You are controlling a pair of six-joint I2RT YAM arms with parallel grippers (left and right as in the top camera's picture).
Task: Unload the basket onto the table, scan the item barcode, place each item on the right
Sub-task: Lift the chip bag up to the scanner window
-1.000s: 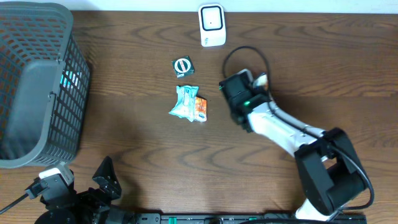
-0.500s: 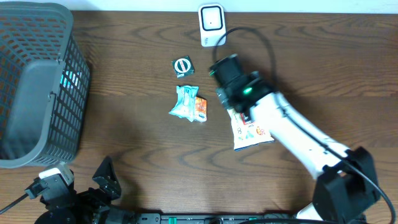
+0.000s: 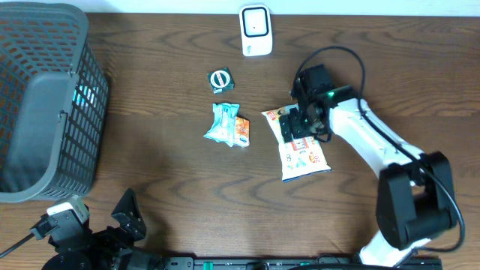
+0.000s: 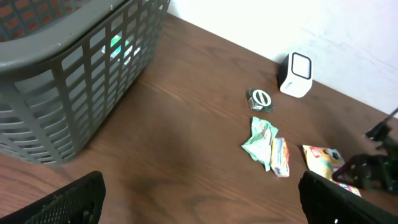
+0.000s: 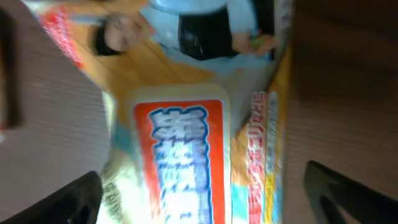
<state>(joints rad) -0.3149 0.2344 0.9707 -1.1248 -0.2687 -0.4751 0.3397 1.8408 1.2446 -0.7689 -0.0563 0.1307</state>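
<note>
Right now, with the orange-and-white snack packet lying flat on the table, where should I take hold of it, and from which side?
Probably from straight above, pinching the packet across its narrow width near the end under the open right gripper. It lies flat with nothing standing up, so a side approach has no edge to catch.

The grey basket [image 3: 45,97] stands on the left side. Bare surface [image 3: 157,180] lies open between it and the centre cluster of small round pack [image 3: 220,78], green packet [image 3: 225,124] and snack pouch [image 3: 304,159]. The white scanner [image 3: 255,30] stands at the far edge, its front unobstructed.
</note>
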